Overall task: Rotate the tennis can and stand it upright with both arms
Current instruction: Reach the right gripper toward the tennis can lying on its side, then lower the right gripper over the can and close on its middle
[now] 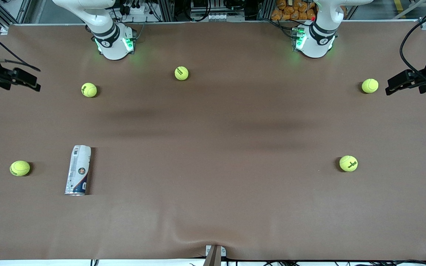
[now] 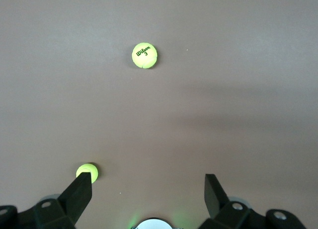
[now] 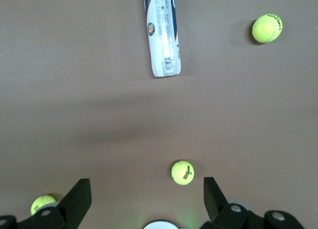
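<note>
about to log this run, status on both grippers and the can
Left gripper and right gripper open, empty, high at table ends. Tennis can lying flat, untouched. Nearest tennis ball beside it, apart.

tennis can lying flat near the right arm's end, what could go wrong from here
1. The tennis can lies on its side on the table and may roll away when first pushed.
2. A tennis ball sits beside it, toward the right arm's end, so a sweeping pincer could knock it.
3. The left pincer hangs open over the left arm's end, so it has a long reach; the right pincer, also open, is closer.
</note>
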`<act>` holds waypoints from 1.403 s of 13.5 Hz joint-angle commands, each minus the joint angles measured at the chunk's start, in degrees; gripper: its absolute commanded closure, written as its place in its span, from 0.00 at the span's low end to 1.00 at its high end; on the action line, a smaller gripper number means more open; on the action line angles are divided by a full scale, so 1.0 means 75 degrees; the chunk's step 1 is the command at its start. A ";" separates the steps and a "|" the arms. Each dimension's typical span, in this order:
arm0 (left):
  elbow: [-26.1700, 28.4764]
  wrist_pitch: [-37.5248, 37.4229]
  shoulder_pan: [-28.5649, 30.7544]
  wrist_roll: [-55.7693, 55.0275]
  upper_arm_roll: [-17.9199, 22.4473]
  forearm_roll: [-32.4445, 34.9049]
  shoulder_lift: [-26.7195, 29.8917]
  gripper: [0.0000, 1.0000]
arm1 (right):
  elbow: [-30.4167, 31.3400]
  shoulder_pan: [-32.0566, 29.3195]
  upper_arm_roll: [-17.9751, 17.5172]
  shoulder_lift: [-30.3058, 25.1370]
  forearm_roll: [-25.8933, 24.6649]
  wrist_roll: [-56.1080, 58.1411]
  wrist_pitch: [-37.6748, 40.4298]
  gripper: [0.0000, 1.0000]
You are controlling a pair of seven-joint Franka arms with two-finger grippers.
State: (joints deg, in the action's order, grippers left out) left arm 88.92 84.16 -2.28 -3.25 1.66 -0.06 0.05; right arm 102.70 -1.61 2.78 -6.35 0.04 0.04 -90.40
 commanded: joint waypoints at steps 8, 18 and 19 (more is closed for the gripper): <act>-0.0043 -0.0030 0.0070 0.0081 -0.0104 0.0149 -0.0076 0.00 | 0.1974 -0.0113 -0.0066 0.1803 -0.0650 -0.0169 -0.4500 0.00; -0.0032 0.0017 0.0070 0.0046 -0.0139 0.0184 -0.0170 0.00 | 0.1400 -0.0136 -0.0066 0.4325 -0.0884 -0.0041 -0.7117 0.00; -0.0031 -0.0006 0.0059 -0.0047 -0.0139 0.0184 -0.0193 0.00 | 0.1377 -0.0148 -0.0066 0.4512 -0.1047 -0.0005 -0.7385 0.00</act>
State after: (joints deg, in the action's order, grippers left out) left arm 89.14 84.16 -2.26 -3.33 1.15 0.05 -0.68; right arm 115.02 -1.97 2.85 24.29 -5.30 0.06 -143.51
